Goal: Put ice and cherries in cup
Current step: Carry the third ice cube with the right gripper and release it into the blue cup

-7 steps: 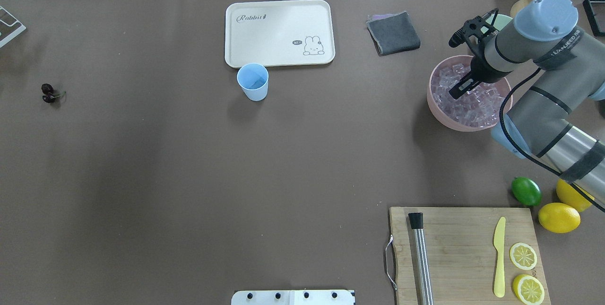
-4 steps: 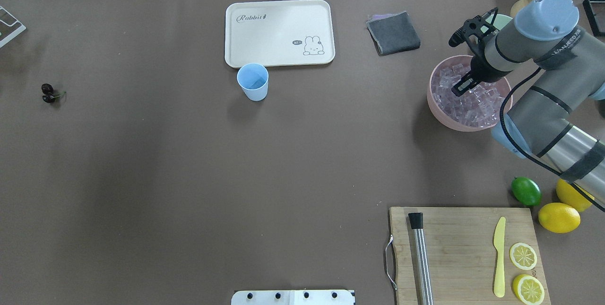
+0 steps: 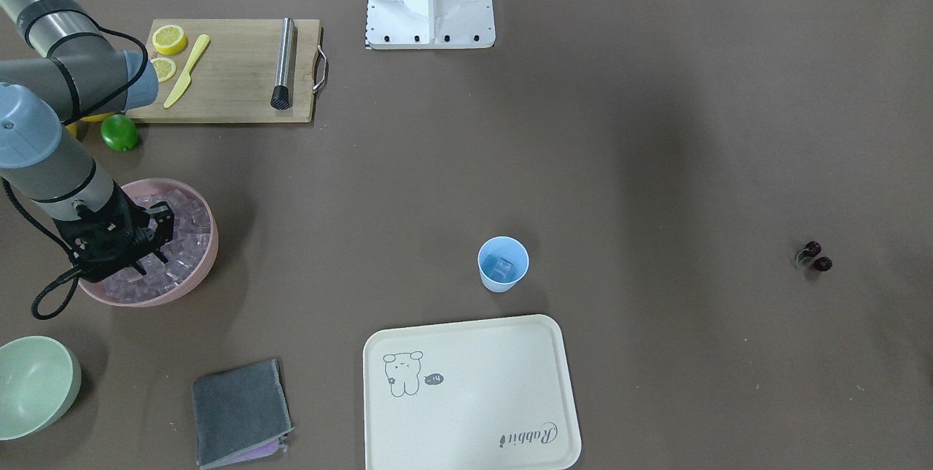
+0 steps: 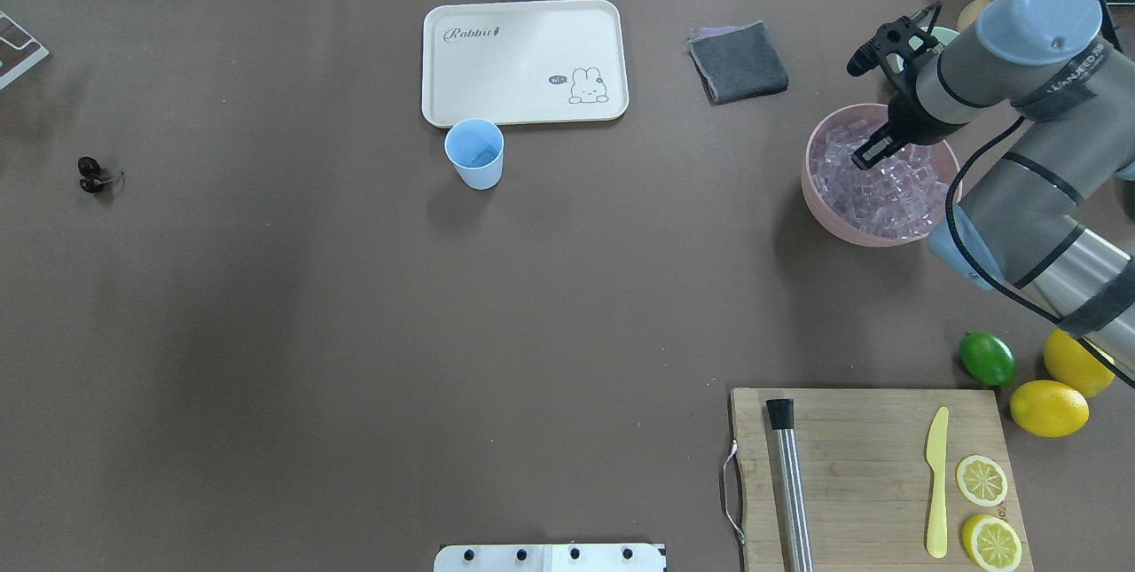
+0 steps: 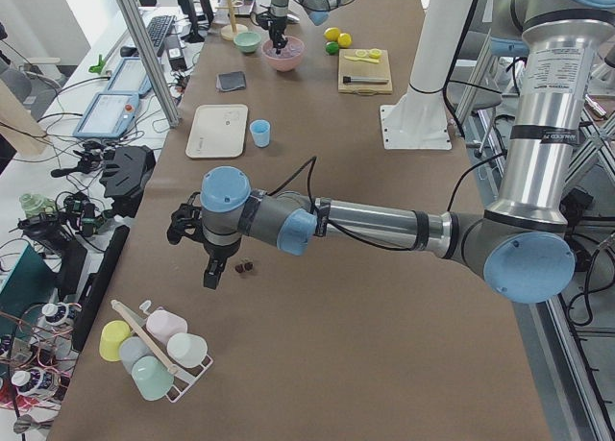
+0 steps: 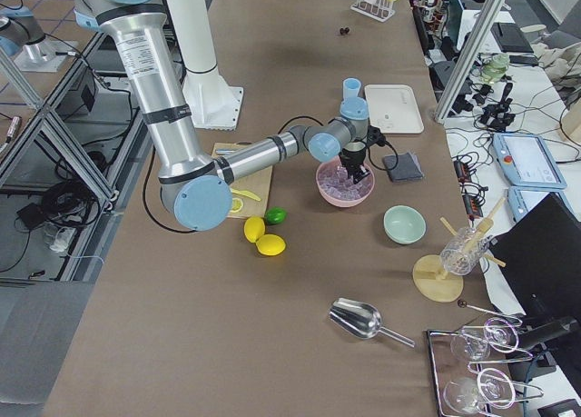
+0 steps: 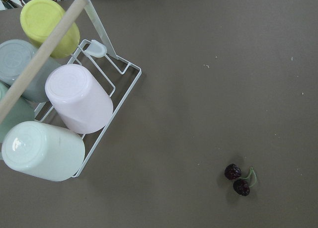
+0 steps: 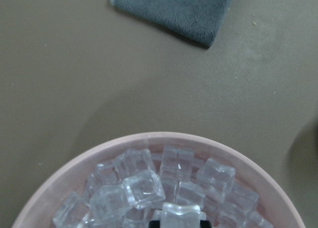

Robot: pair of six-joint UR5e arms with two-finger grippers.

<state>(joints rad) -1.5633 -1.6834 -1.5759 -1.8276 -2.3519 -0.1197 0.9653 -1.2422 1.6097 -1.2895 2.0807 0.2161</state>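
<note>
The light blue cup (image 4: 473, 153) stands upright just in front of the white tray, with one ice cube in it in the front-facing view (image 3: 501, 267). The big pink bowl (image 4: 811, 191) at the right is full of clear ice cubes (image 4: 887, 195). My right gripper (image 4: 864, 157) hangs over the bowl. In the right wrist view it is shut on one ice cube (image 8: 180, 215). The cherries (image 4: 90, 175) lie on the table at the far left. My left gripper (image 5: 211, 273) hovers beside them (image 7: 237, 179). It shows only in the exterior left view, so I cannot tell if it is open.
A white rabbit tray (image 4: 523, 62) and a grey cloth (image 4: 738, 62) lie at the back. A cutting board (image 4: 873, 474) carries a muddler, a knife and lemon slices. A lime (image 4: 987, 358) and lemons (image 4: 1048, 408) lie beside it. A pale green bowl (image 3: 33, 382) and a cup rack (image 7: 64, 109) stand nearby.
My right gripper has shut on an ice cube but hardly moved. The cup and the cherries have not moved.
</note>
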